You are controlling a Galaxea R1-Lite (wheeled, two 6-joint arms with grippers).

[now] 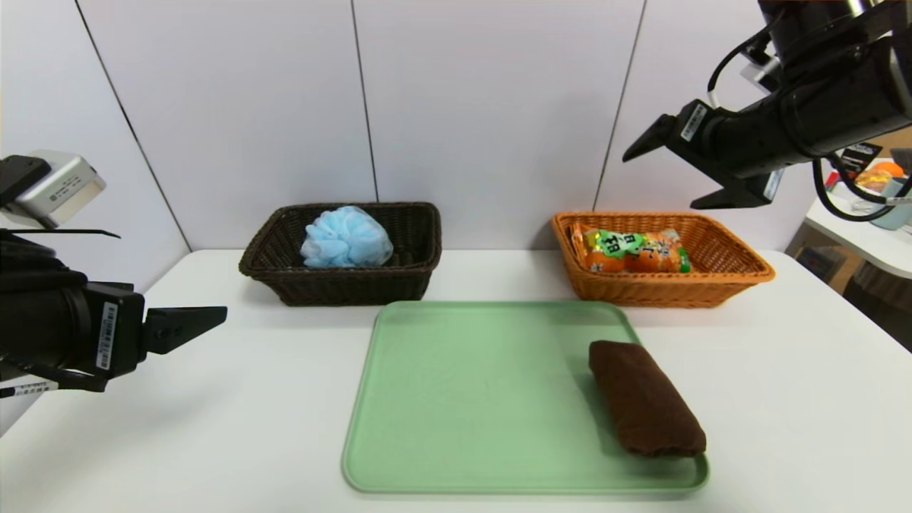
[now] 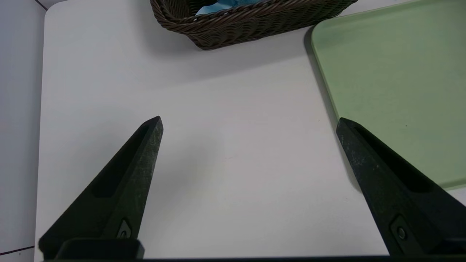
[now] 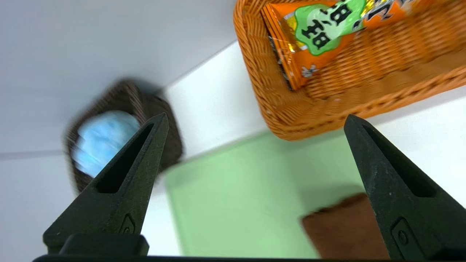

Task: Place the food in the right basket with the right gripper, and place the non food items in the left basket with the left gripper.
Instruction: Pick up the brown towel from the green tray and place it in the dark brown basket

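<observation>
Only the rolled brown towel [image 1: 645,397] remains on the green tray [image 1: 456,399]; the left end effector [image 2: 248,122], fingers spread and empty, should straddle the roll crosswise

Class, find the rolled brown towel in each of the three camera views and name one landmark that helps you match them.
Head view: the brown towel lies on the green tray, near its front right corner.
Left wrist view: the towel is not in it; only part of the tray shows.
Right wrist view: the towel shows at the picture's lower edge, on the tray.
Shared landmark: the green tray.
</observation>
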